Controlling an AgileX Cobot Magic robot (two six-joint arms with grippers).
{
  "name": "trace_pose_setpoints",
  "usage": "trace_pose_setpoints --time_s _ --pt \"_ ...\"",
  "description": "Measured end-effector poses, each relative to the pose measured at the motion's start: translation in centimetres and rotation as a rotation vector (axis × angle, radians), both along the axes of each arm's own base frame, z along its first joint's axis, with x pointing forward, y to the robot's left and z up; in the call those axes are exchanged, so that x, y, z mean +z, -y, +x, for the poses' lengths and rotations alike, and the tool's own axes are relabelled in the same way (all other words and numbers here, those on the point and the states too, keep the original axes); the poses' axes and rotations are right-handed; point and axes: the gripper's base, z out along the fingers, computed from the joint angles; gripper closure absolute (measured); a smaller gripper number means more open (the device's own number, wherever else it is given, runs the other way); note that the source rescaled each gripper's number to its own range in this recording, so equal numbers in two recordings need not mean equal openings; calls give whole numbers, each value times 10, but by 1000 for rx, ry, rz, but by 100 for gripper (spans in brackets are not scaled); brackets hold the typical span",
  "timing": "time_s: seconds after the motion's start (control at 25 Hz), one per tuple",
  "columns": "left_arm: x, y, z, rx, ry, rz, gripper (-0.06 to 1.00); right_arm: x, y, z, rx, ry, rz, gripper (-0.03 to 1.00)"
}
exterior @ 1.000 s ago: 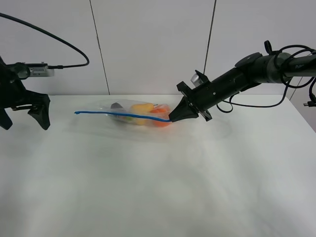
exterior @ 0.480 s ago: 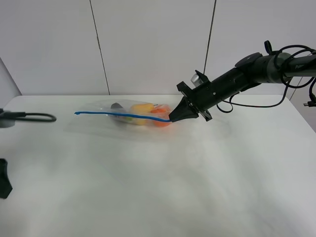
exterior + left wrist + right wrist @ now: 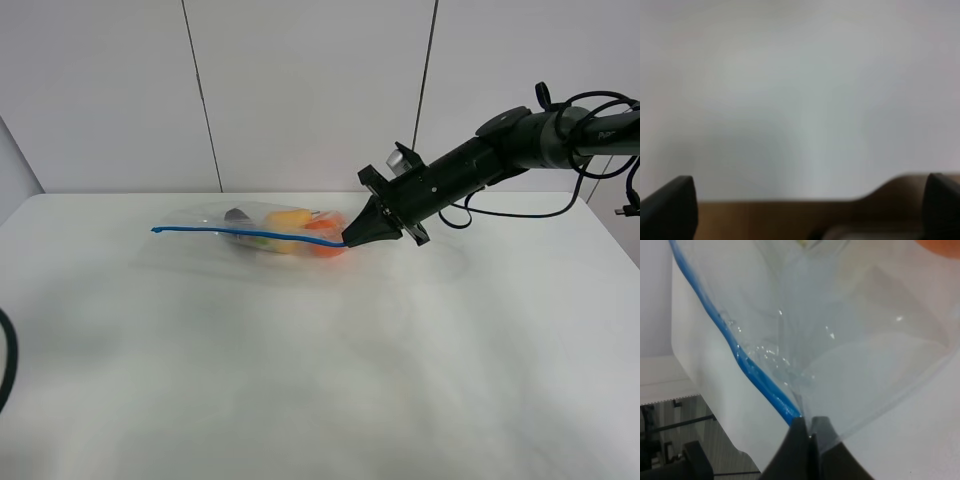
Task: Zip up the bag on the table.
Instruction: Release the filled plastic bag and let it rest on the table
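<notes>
The clear plastic bag (image 3: 262, 226) lies on the white table (image 3: 330, 360) at the back, with a yellow pear (image 3: 288, 217), an orange (image 3: 326, 243) and a dark eggplant (image 3: 238, 214) inside. Its blue zipper strip (image 3: 235, 232) runs along the near edge. My right gripper (image 3: 348, 240) is shut on the right end of the strip; the right wrist view shows the closed tips (image 3: 808, 429) pinching the blue strip (image 3: 757, 375) and the bag film. My left gripper (image 3: 805, 210) is out of the exterior view; its wrist view shows both fingers (image 3: 670, 207) far apart and empty.
A black cable loop (image 3: 6, 362) shows at the left edge of the exterior view. The right arm (image 3: 500, 150) reaches in from the back right, with cables hanging behind it. A white panelled wall (image 3: 300, 90) stands behind the table.
My left arm has swung sideways, out of the exterior view; only a cable remains at the edge. The right gripper and the bag have not moved.
</notes>
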Motion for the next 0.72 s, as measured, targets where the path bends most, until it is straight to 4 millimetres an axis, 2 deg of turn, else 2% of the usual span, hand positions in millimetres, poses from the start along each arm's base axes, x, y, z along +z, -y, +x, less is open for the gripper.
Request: trace_pose_setpoints --time_s 0.32,0.44,0.52,0.68,0.72 --pt "12 4 -48 -4 328 5 -6 0 0 0 0 0 0 97" --pt "13 5 -65 -5 443 11 -6 0 0 0 -5 -8 0 91" --pt "13 5 -69 -6 462 8 -6 0 0 0 -14 -26 2 78" --pt "13 6 -68 -9 462 0 -6 2 1 0 10 -18 -29 26" --pt "13 6 -68 -10 462 -1 -6 4 3 1 24 -10 -53 17"
